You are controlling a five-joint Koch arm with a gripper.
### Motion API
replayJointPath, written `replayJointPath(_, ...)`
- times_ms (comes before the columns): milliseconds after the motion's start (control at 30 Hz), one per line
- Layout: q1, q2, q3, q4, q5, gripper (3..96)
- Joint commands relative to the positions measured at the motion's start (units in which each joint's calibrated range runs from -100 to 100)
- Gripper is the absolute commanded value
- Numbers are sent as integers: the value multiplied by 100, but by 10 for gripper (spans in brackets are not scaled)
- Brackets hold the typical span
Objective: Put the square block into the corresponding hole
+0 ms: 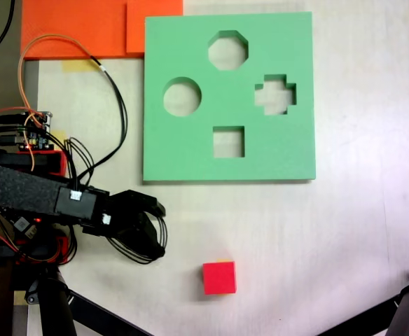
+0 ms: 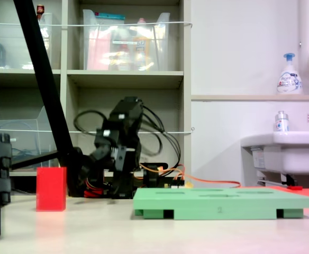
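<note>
A: Your block [image 1: 219, 278] sat alone on the table [image 1: 344, 231] just then, low in the first exterior view, red and square to the camera.

B: And the end effector [image 1: 159, 227]?

A: It hung to the block's left in the first exterior view, up a little from it and well apart. You had its two black fingers [image 1: 145, 203] spread, nothing between them.

B: Where was the hole [image 1: 228, 142]?

A: In the green board [image 1: 190, 154], near its bottom edge in the first exterior view, almost straight above the block, with bare table between board and block. You could see a round cutout [image 1: 182, 96], an octagonal one [image 1: 228, 50] and a cross [image 1: 275, 94] higher on the board.

B: What did the second exterior view give you?

A: The block [image 2: 51, 189] stood upright at the second exterior view's left, the board [image 2: 223, 203] lay flat to the right, and your arm [image 2: 120, 148] was folded behind the gap between them.
</note>
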Motion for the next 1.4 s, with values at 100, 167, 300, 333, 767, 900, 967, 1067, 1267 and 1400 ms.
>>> replayJointPath(100,142,853,3131,-3311,181,466)
replayJointPath(167,181,2180,4707,-4640,181,466)
replayJointPath(300,176,3255,5933,-5131,181,466)
replayJointPath(333,171,3325,6053,-5131,181,466)
replayJointPath(767,-298,6118,7090,-4592,-78,819)
replayJointPath(900,-391,6775,7239,-4110,-132,954)
replayJointPath(967,-415,7180,7439,-3966,-151,954)
replayJointPath(1067,-435,7892,7867,-3821,-156,952)
replayJointPath(1267,-459,8996,8346,-3821,-200,951)
replayJointPath(1400,-488,9498,8346,-3821,-249,946)
